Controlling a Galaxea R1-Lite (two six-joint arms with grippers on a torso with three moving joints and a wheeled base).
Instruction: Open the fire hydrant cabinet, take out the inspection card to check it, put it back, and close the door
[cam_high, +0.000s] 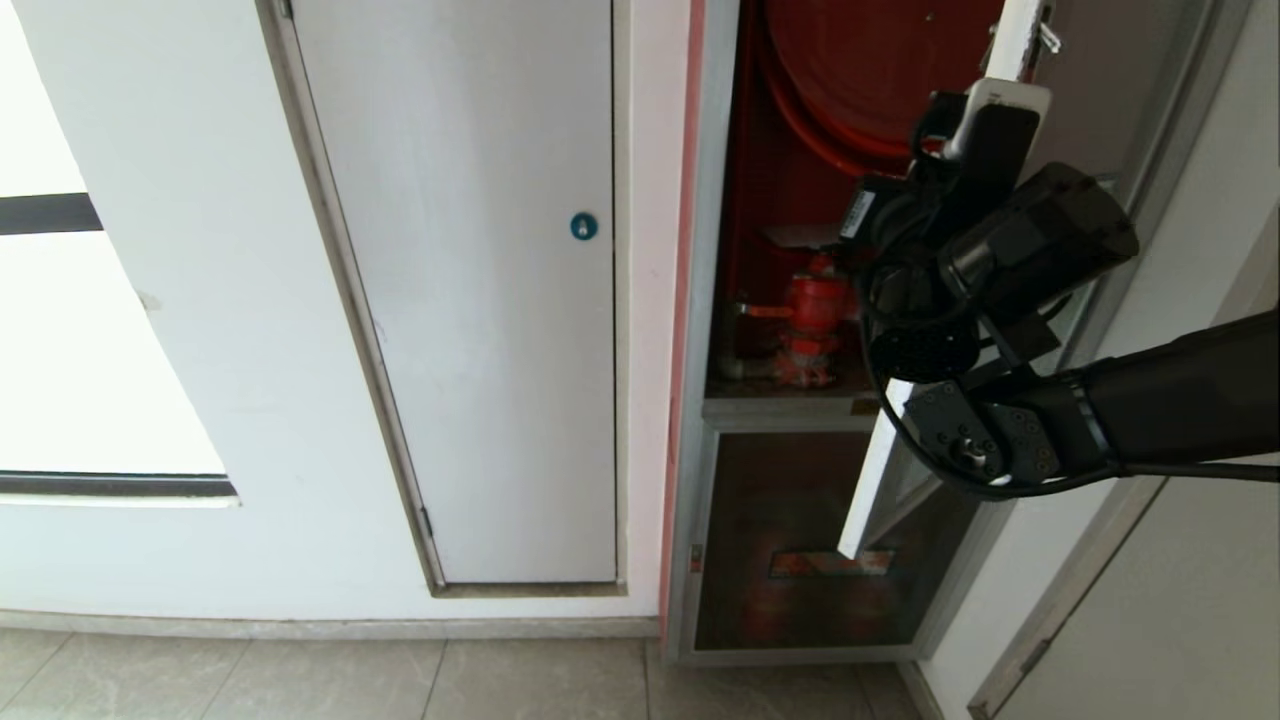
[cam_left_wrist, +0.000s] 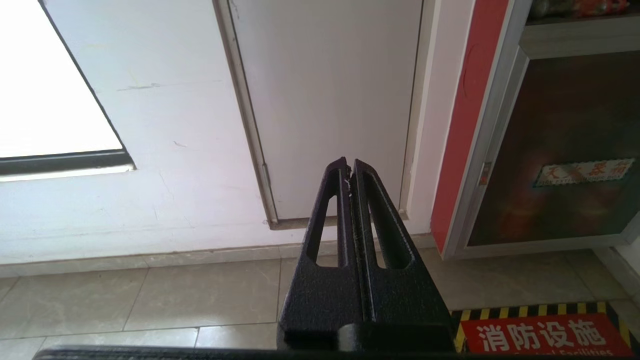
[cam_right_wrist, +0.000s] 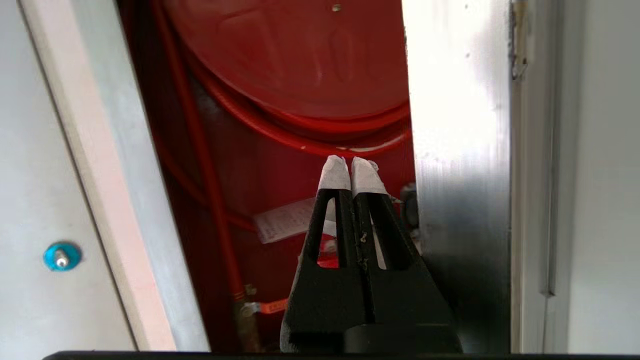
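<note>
The fire hydrant cabinet (cam_high: 720, 330) stands with its door (cam_high: 880, 480) swung out, and you can see the inspection card (cam_right_wrist: 285, 225) inside, above the red valve (cam_high: 815, 320). Your right gripper (cam_right_wrist: 350, 167) hovers before the opening beside the door's edge, jaws closed on nothing; your left gripper (cam_left_wrist: 348, 167) is closed too, aimed at the floor (cam_left_wrist: 150, 295).

Bright daylight overall, white wall (cam_high: 200, 330) evenly lit, soft shadows only. Window (cam_high: 70, 330) at head view left blown out to pure white, same in left wrist view, no detail inside. Fire hydrant cabinet (cam_high: 790, 250) interior dim, deep red going near black in the corners. Strong glare on the door (cam_right_wrist: 455, 110) frame edge in right wrist view, washed to white up top. Lower glass panel (cam_high: 800, 540) dark with faint reddish reflections. Right gripper (cam_right_wrist: 351, 172) close to lens, slightly soft; inspection card (cam_right_wrist: 285, 225) text unreadable. Mild edge distortion, wall lines lean
</note>
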